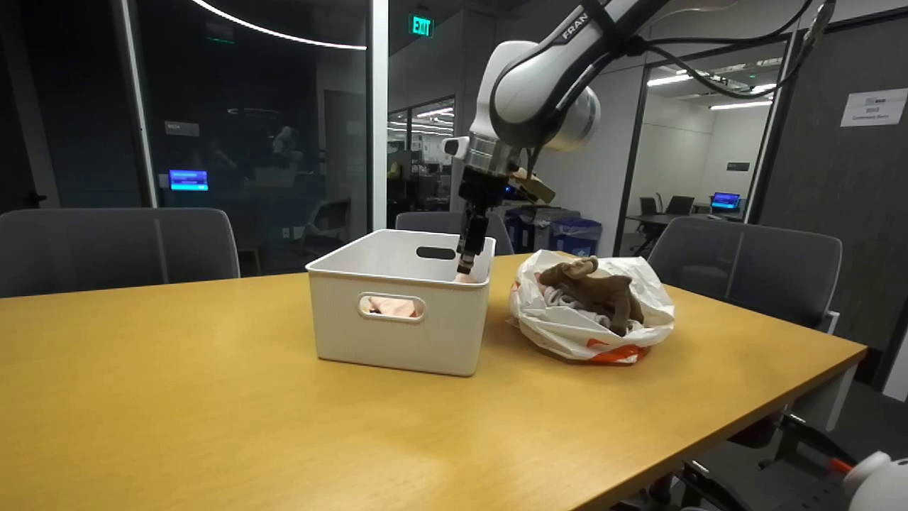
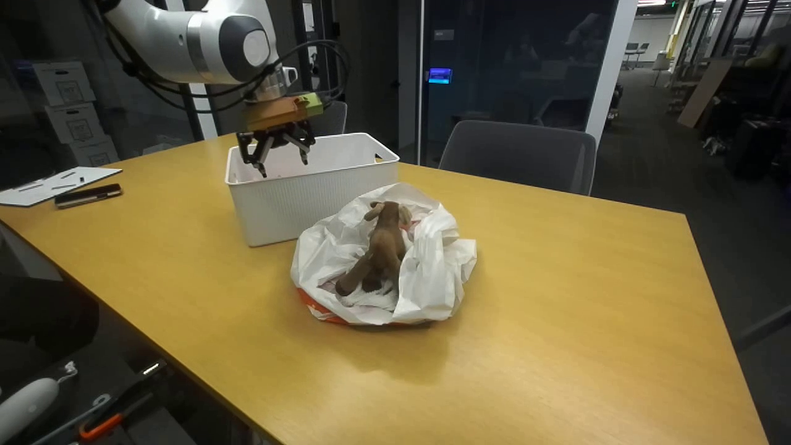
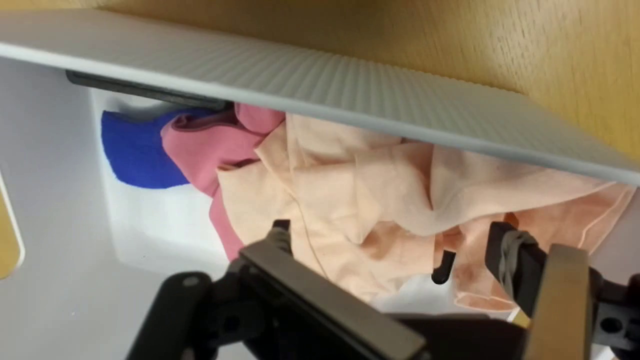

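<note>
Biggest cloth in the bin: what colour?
Pale peach; the cloth shows best in the wrist view.

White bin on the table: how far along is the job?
Seemingly done: pink cloth and blue cloth lie in the bin. In hand: the claw stands open over peach cloth, gripping nothing. Left, perhaps: the brown toy, sitting in the plastic bag.

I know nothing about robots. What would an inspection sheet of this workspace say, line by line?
Surface: yellowish table, wood-grained.
Main things: peach cloth, pink cloth and blue cloth in a white bin.
Clutter: white plastic bag beside the bin, brown plush toy in it; white sheet and dark slim object near the table edge.
Grippers: one gripper, open, jaws apart over the peach cloth; contact unclear.
Cables: black cables looping along the robot arm.
Surroundings: gray chairs, glass walls, lit exit sign.
</note>
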### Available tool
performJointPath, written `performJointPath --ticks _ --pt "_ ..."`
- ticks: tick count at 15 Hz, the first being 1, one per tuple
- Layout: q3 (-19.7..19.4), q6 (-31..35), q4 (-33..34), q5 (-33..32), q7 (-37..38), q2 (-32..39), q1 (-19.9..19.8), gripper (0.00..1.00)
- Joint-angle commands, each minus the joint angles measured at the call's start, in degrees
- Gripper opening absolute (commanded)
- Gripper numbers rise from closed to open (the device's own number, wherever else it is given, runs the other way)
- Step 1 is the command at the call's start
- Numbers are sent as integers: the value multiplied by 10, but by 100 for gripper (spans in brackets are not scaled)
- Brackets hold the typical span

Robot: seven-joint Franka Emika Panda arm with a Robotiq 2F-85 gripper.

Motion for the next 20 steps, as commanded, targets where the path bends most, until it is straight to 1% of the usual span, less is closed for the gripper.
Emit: performJointPath --ticks 1,7,12,13,14,17,19,20 --pt "3 -5 -1 -10 16 -13 1 100" --pt "9 -18 17 23 -4 44 -19 100" --pt "13 -21 33 35 2 85 -25 100" --pt "13 -22 37 36 4 90 -26 75" --pt "11 -20 38 32 6 93 -25 74" --pt "9 -19 40 29 14 94 -25 49" --pt "8 -15 38 28 17 88 -26 35" --pt "8 -14 39 27 18 85 -26 26"
